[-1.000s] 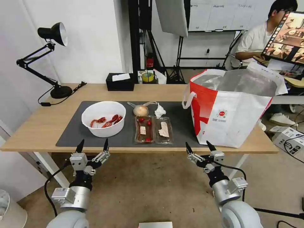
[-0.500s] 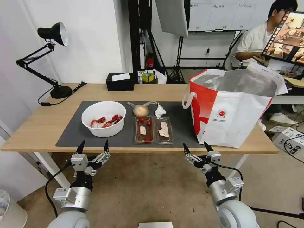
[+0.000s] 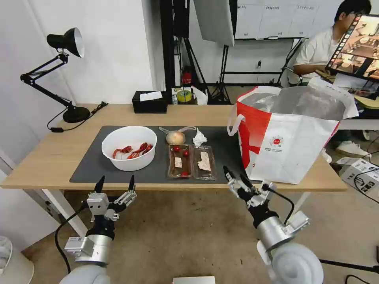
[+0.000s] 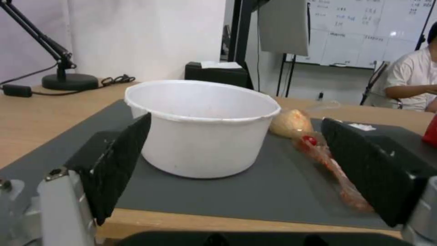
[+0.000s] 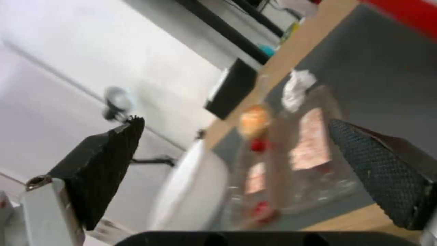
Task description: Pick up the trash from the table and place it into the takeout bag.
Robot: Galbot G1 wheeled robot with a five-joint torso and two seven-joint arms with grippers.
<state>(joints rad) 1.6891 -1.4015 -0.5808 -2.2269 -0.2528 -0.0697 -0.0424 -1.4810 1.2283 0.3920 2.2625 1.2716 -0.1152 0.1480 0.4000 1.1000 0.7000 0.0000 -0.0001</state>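
Head view: our right gripper (image 3: pixel 234 177), jaws apart, sits at the table's (image 3: pixel 47 165) near edge, tilted toward the two trays (image 3: pixel 192 161) just ahead on the mat (image 3: pixel 90 163). Both trays run lengthwise away from us, side by side. The left gripper (image 3: pixel 115 182) — also open — idles below the edge facing the bowl (image 3: pixel 129 148). We judge the right arm nearer the trays — the bag (image 3: pixel 292 134) stands to its right.

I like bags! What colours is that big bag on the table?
The takeout bag is white and red, silver inside; head view shows it best.
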